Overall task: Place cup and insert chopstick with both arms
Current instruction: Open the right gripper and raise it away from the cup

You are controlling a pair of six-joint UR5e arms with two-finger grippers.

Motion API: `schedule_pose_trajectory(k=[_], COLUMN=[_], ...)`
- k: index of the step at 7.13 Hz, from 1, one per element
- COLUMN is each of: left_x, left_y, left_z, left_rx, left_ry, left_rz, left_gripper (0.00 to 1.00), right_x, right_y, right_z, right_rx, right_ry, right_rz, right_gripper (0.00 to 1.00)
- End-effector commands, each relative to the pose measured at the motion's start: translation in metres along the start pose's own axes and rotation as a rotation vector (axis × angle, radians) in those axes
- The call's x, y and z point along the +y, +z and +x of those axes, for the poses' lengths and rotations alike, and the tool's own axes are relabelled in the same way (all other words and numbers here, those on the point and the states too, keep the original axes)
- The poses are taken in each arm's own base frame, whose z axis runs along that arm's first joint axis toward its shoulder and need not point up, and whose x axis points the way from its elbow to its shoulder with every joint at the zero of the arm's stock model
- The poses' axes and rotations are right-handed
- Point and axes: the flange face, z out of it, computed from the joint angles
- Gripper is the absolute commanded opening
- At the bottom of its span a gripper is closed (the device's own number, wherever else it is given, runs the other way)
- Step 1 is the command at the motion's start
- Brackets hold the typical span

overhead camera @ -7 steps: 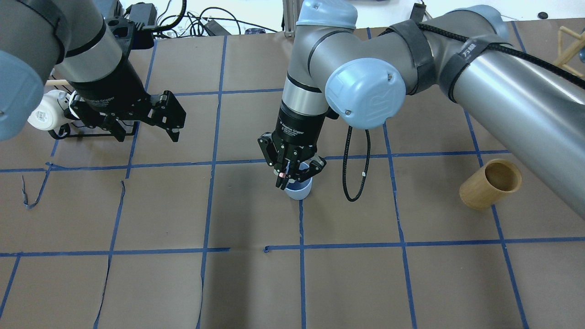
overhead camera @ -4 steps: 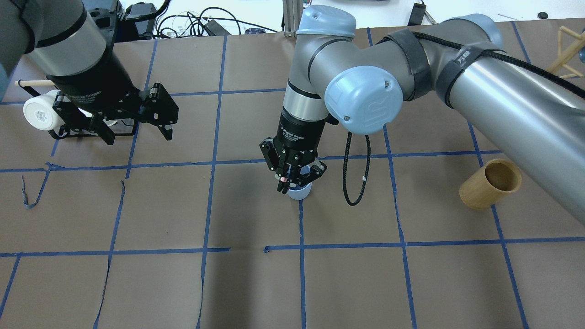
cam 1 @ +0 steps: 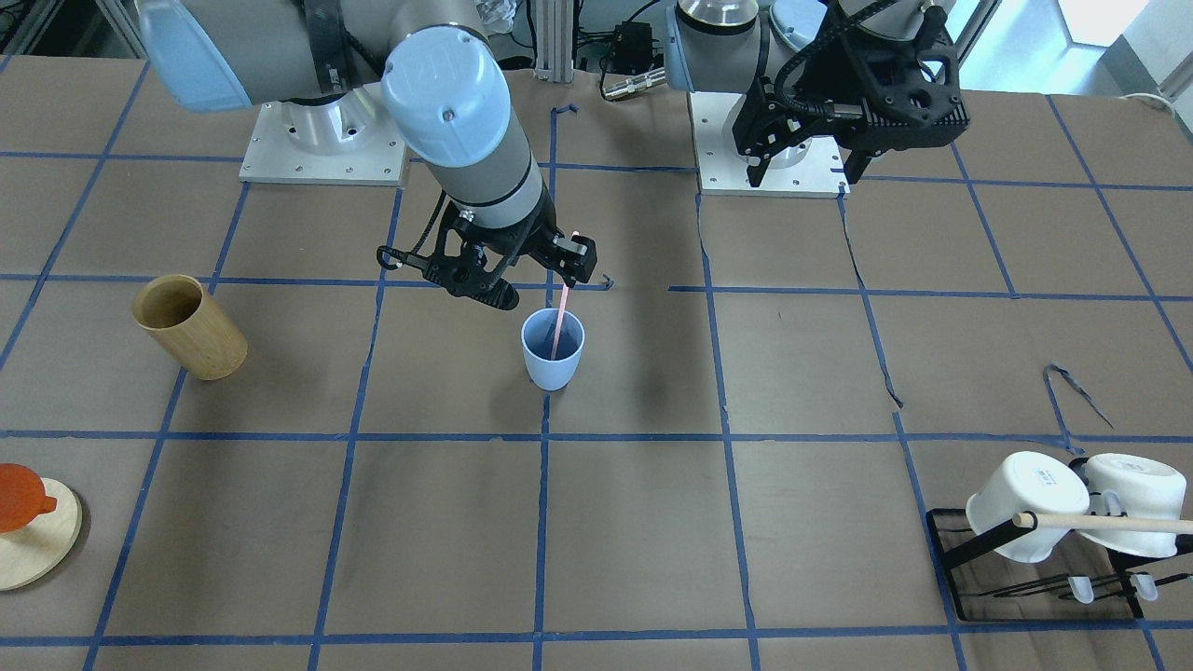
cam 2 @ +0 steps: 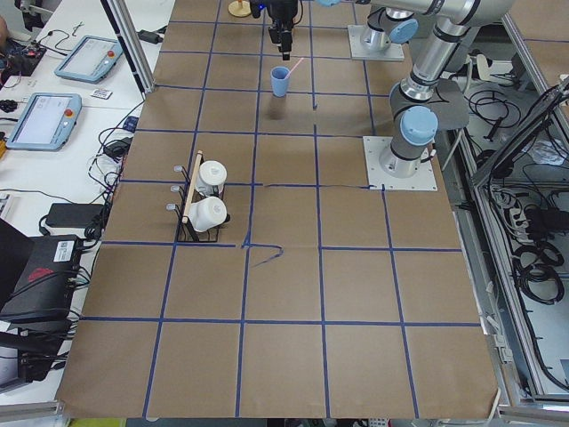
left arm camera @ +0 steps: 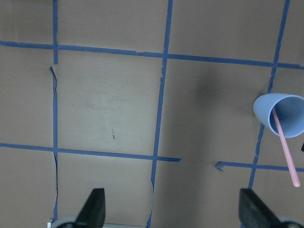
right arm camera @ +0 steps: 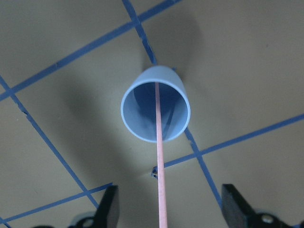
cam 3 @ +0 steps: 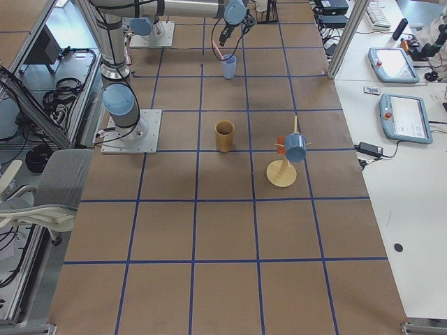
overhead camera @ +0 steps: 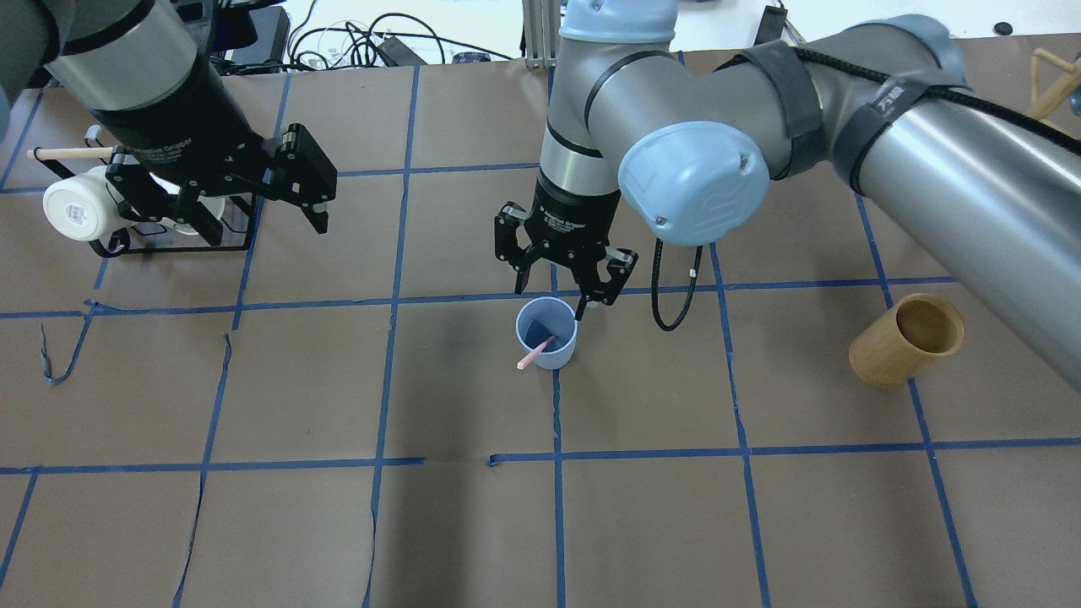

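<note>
The light-blue cup [overhead camera: 557, 355] stands upright on the brown table near its middle, also in the front view [cam 1: 550, 368]. The pale-pink chopstick [overhead camera: 532, 356] stands in it, leaning over the rim, free of any gripper. My right gripper [overhead camera: 553, 295] is open and empty, just above and behind the cup. In the right wrist view the cup [right arm camera: 164, 76] and the chopstick [right arm camera: 159, 161] lie between the spread fingers. My left gripper [overhead camera: 258, 215] is open and empty at the far left, high above the table. Its wrist view shows the cup [left arm camera: 266, 107] at the right edge.
A tan bamboo cup [overhead camera: 878, 359] stands upright at the right. A black rack with white mugs [overhead camera: 72, 211] and a wooden rod sits far left. A black cable loop [overhead camera: 671, 304] hangs off the right arm beside the blue cup. A wooden stand with an orange piece [cam 1: 23, 522] sits at a table corner.
My right gripper has opened, let go of the chopstick and lifted back off the cup. The chopstick now leans in the cup. My left arm has drawn back a little.
</note>
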Motion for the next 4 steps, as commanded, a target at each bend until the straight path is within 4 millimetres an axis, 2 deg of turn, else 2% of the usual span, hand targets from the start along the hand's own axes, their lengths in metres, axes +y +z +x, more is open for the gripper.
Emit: schedule_pose_trajectory(k=[1,2,3,4], left_x=[-0.003,0.001,0.001,0.002], left_y=[-0.006,-0.005,-0.005,-0.006], left_z=[0.0,-0.001,-0.001,-0.004], left_rx=[0.004,-0.001,-0.002,-0.004], left_ry=[0.012,0.01,0.01,0.004], left_rz=[0.045,0.04,0.04,0.041], left_gripper=[1.0,1.0,1.0,1.0], right_x=[-0.022,-0.037,-0.055,-0.069], right_y=[-0.066,-0.105,-0.143,-0.162], right_z=[0.023,0.045,0.091,0.134], right_rx=[0.085,0.125,0.142,0.15], right_ry=[-0.206,-0.35,-0.434,-0.479], right_rz=[0.158,0.208,0.259,0.273], right_gripper=[1.0,1.0,1.0,0.97])
